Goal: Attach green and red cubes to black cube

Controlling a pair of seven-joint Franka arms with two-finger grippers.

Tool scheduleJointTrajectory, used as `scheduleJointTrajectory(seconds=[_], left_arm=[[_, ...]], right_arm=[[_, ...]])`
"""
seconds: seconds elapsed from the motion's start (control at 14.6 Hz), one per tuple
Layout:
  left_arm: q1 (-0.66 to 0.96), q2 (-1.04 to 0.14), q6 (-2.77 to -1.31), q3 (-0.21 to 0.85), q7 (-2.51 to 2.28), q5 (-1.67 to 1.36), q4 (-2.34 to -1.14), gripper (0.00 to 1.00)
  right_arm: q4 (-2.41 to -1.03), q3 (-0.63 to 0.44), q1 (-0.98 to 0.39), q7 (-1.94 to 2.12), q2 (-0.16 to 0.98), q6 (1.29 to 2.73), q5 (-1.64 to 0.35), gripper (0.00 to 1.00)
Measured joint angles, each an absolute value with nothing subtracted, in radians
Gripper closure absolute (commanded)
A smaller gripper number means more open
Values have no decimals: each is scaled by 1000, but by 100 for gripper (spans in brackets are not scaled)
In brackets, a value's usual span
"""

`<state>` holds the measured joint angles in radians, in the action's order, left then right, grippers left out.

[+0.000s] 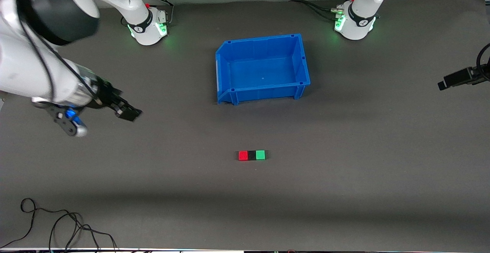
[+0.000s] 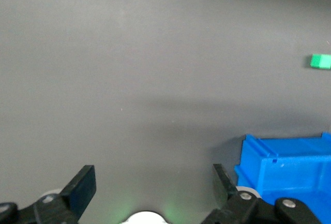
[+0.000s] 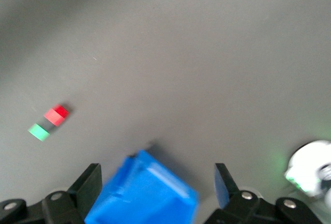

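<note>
The blue bin (image 1: 262,69) serves here as the landmark. It stands on the dark table (image 1: 363,149), about midway between the two robot bases, and its inside is bare.

The three cubes lie in one short row on the table, nearer to the front camera than the bin and well apart from it. The black cube (image 1: 251,155) is in the middle. The red cube (image 1: 243,155) touches it on the side toward the right arm's end of the table, and the green cube (image 1: 260,154) touches it on the side toward the left arm's end. The row looks straight, with no gap visible between the cubes.

The right gripper (image 1: 128,111) hangs in the air over the bare table, toward the right arm's end of the table from the bin, and well apart from the cubes. Its fingers (image 3: 90,182) stand wide apart and hold nothing; in the right wrist view the bin shows between them.

The left gripper (image 2: 155,188) appears partly cut off at the right edge of the front view. In the left wrist view its fingers (image 2: 83,185) are spread wide with nothing between them, and a corner of the bin appears just beside one finger. The left arm is moving.
</note>
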<state>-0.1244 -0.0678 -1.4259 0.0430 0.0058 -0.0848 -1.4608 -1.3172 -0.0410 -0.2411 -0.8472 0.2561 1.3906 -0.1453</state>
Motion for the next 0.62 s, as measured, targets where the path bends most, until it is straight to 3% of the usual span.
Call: scheduleJointTrajectory(seconds=[0.34,0.62], left_arm=[[-29,-12,-1491,45,49,7,-1499,0],[22,-8,-1553,45,-34,20,-1535,0]], right_arm=[[-1450,-198,-229,-291,153,1397,-144,4],[-1485,-231,-239,-170,132,1480,-86,4]])
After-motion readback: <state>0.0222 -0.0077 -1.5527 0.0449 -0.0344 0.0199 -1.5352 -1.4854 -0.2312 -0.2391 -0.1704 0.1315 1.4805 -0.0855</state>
